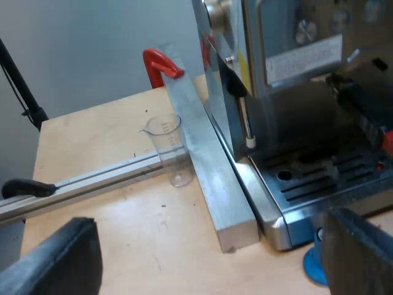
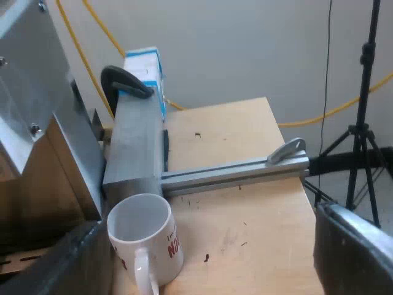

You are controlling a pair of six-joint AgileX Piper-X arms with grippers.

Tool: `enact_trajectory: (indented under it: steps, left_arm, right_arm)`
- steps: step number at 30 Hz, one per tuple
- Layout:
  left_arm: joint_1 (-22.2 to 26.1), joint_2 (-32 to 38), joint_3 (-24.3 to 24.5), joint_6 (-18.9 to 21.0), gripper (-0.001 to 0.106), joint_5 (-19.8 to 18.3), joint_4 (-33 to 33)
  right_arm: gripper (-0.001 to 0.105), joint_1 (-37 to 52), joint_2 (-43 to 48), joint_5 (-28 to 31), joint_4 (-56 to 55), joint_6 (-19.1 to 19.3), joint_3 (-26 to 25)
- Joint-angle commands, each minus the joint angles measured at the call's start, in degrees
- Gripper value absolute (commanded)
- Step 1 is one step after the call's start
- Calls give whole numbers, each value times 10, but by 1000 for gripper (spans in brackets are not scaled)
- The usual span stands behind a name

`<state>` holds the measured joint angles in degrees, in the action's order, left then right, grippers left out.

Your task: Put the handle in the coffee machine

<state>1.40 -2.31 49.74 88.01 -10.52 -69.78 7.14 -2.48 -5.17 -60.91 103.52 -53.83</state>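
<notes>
At front of steel espresso machine [image 1: 288, 55], you see metal holder with dark handle [image 1: 359, 110] under brew head; whether locked, cannot tell. Long axis slants out and down over slotted drip tray [image 1: 319, 184], red end [image 1: 388, 142] pointing away from machine. Thin steam wand [image 1: 244, 120] hangs near tray's corner. Clear measuring glass [image 1: 167, 150] stands on wooden worktop [image 1: 98, 135], just beside long aluminium bar [image 1: 209, 160]. Blue tamper [image 1: 314, 265] sits beside tray. Your left jaws: spread wide, holding nothing. Your right jaws: wide apart, empty, near white mug [image 2: 144, 243].
</notes>
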Motion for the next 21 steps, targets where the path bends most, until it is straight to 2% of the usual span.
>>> enact_trajectory:
  steps: [1,6,8,12,13,16,21]
  left_arm:
    - [1,29,-16,6,74,0,2]
    - [1,59,-36,12,74,24,2]
    - [1,66,-45,33,74,42,2]
    - [1,67,-51,39,74,58,2]
    - [1,67,-52,52,74,61,2]
    - [1,67,-59,82,74,60,8]
    - [1,67,-87,86,74,60,49]
  right_arm:
    - [70,-2,30,-7,-22,4,3]
    - [70,-2,58,-7,-63,4,0]
    - [70,0,57,-12,-75,4,4]
    - [70,0,57,-13,-76,4,10]
    - [70,0,57,-13,-74,4,12]
    - [70,0,57,-15,-65,2,19]
    - [70,0,57,-19,-12,-24,51]
